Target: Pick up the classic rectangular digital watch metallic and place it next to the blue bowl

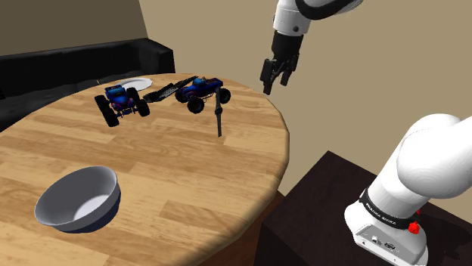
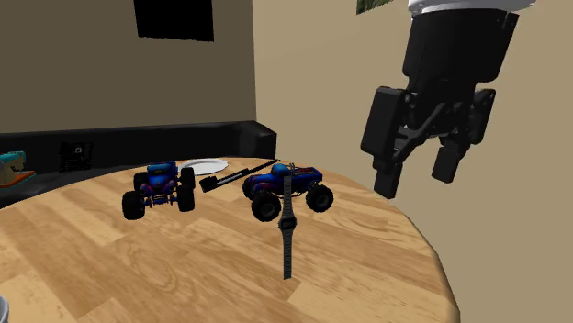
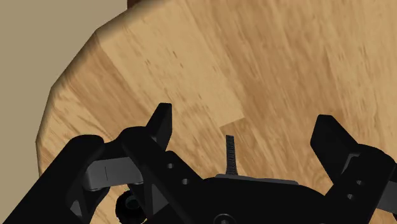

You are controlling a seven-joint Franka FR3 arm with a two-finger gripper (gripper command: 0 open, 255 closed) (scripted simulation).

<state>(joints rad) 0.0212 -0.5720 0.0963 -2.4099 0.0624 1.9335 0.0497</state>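
The wide-open, empty black pincer [image 1: 276,85], upper right, should descend straddling the slim dark watch [image 1: 219,113], apparently standing on end.

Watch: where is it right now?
In the shoulder view the watch stands on end on the wooden table, beside that view's right-hand blue toy truck.

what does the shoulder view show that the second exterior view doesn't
Shoulder view's extras: the whole grey-blue bowl, the dark stand and the arm's white base. Second exterior view's extras: a teal and orange object at its left edge, a black rectangle on the wall. Shared: the wooden table, two blue toy trucks, the white plate, the upright dark watch, the open end effector.
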